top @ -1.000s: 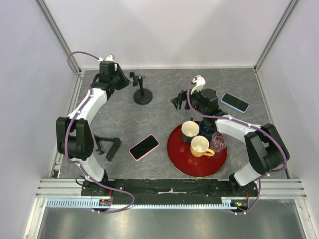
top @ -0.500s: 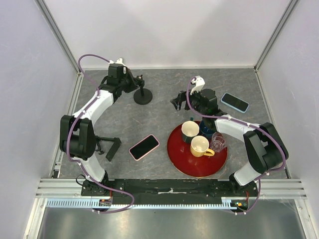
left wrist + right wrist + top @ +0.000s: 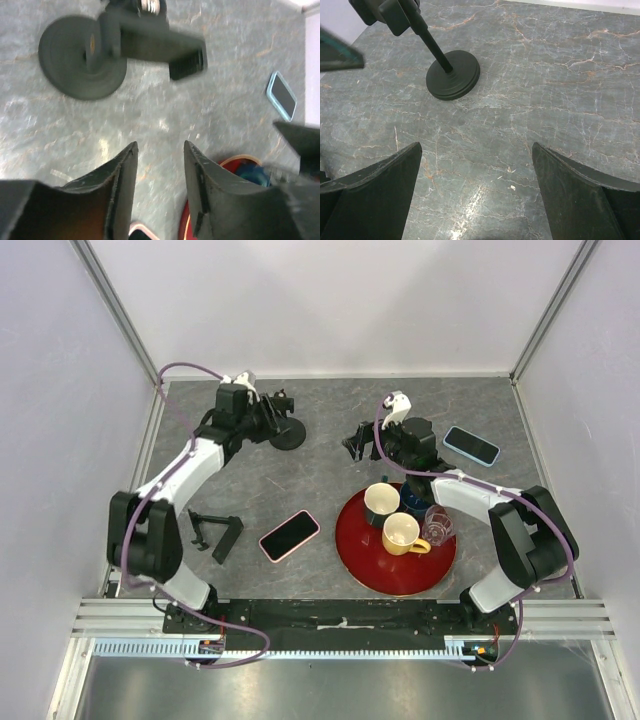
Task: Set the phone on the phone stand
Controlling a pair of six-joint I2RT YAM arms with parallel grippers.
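The phone stand stands on the table, between the two grippers. It is just in front of the left gripper, a little to the left of its jaws. It is farther ahead of the right gripper, also off to the left of those jaws. The near phone lies flat, well behind the left jaws. A folded holder lies on its left and a plate on its right (cups stand on the plate). The far phone lies behind the right jaws.
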